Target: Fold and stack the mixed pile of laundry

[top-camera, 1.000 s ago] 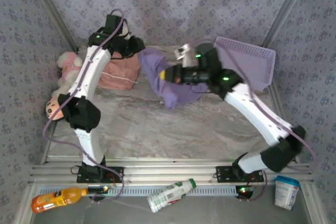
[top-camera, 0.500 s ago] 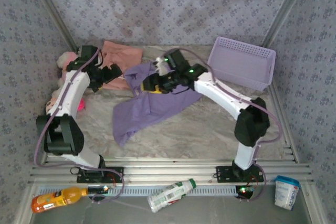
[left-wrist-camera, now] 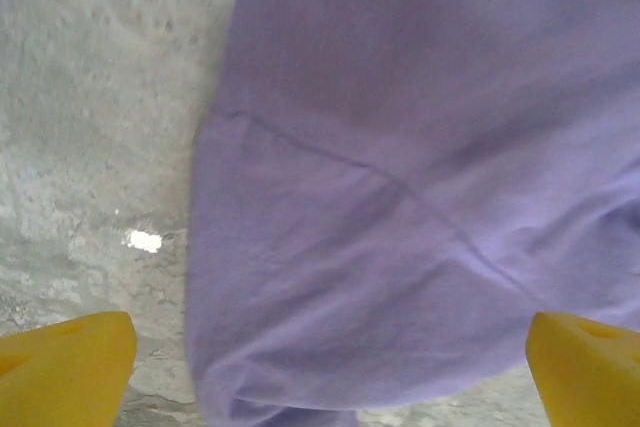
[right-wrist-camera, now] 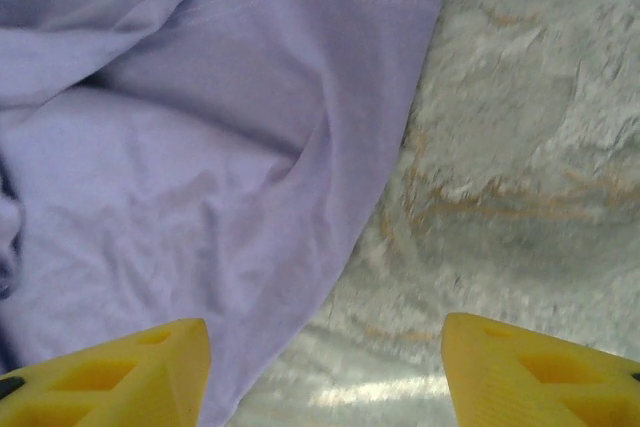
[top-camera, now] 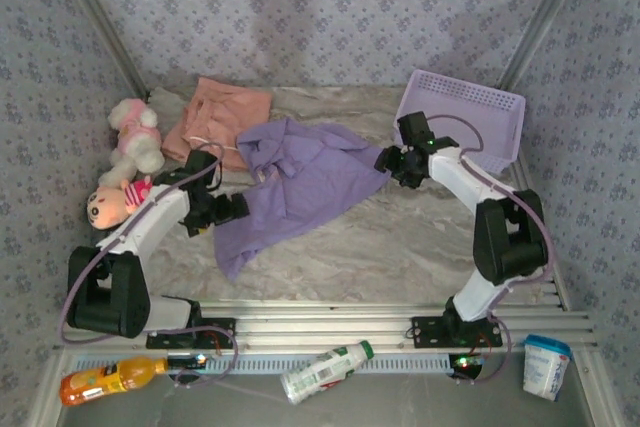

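**Shirt spread flat, both end effectors free**

Nearest us, an orange bottle [top-camera: 110, 379], a white bottle [top-camera: 325, 372] and a cup [top-camera: 547, 365] sit on the front ledge, out of the way. On the tabletop [top-camera: 400, 237], the left end effector [top-camera: 238, 207] sits at the near-left edge of the lavender shirt [top-camera: 300, 182], fingers wide apart and gripping nothing. The right end effector [top-camera: 383, 161], also parted and empty, is at the shirt's right edge. The shirt lies rumpled mid-tabletop, so we judge a shallow pinch could slip or bunch the cloth and skew the fold. Farther back, the salmon shorts [top-camera: 220, 112] lie against the shirt's far-left corner and might drag along. Plush toys [top-camera: 130, 137] at left and the basket [top-camera: 505, 107] at far right crowd the arms.
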